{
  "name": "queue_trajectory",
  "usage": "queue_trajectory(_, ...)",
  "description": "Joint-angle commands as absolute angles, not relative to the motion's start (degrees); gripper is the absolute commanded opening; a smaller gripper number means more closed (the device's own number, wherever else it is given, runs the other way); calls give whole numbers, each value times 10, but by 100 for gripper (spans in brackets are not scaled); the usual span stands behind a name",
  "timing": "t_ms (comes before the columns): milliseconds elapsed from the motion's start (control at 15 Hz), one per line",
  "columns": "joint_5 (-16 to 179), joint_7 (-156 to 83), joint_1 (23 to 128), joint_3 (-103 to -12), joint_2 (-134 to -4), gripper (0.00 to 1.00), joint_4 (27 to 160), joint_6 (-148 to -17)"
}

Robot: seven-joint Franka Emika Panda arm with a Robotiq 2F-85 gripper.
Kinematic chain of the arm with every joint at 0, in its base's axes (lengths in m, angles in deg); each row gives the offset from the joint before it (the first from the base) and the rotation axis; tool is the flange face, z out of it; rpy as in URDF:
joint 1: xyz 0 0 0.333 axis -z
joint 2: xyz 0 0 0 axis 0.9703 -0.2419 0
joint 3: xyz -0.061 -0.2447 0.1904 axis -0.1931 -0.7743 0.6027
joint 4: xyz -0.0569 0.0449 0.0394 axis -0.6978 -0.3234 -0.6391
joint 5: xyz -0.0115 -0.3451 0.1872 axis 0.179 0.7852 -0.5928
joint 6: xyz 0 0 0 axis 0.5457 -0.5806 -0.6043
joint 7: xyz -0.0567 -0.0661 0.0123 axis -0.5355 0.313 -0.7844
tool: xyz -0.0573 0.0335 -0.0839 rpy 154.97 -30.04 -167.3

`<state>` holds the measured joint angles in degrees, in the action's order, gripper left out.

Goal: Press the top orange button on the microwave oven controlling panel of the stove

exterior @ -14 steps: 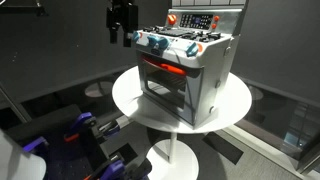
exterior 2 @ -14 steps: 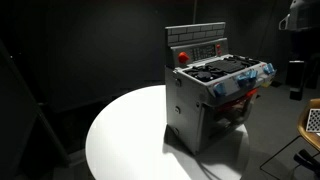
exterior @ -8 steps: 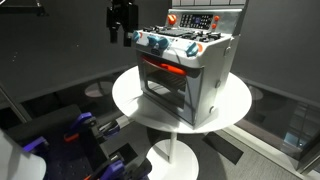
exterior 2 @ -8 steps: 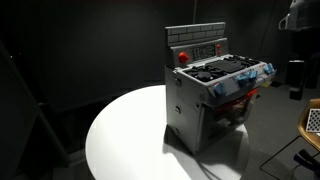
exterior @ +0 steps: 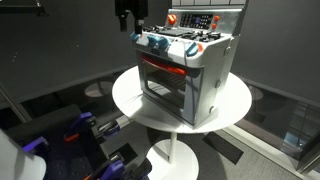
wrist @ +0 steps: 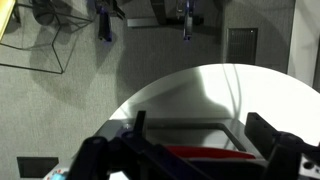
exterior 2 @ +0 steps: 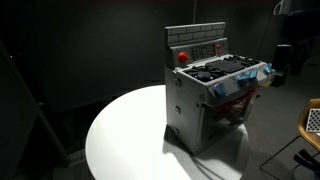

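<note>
A grey toy stove (exterior: 185,75) stands on a round white table (exterior: 235,105); it also shows in an exterior view (exterior 2: 205,105). Its upright back panel carries a small orange-red button (exterior: 171,19), which also shows in an exterior view (exterior 2: 182,56). My gripper (exterior: 129,28) hangs high, just off the stove's knob-side corner, apart from the panel. In the wrist view the gripper (wrist: 200,130) is open and empty, with the stove's oven front (wrist: 190,150) and a red strip below it.
The white table edge (exterior 2: 110,130) curves round the stove. Dark curtains and floor surround the table. Purple and black equipment (exterior: 70,140) sits low beside the table. A wire frame (wrist: 35,40) lies on the floor.
My gripper has moved up and sideways toward the stove. It still shows at the top of the exterior view where it showed before.
</note>
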<state>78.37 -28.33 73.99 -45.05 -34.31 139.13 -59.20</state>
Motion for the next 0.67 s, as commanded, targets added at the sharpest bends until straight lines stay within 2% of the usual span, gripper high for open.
queue_trajectory(0,803,-262,743,-454,-378,100,1335,-615)
queue_trajectory(600,893,-188,769,-471,-467,100,1246,-740)
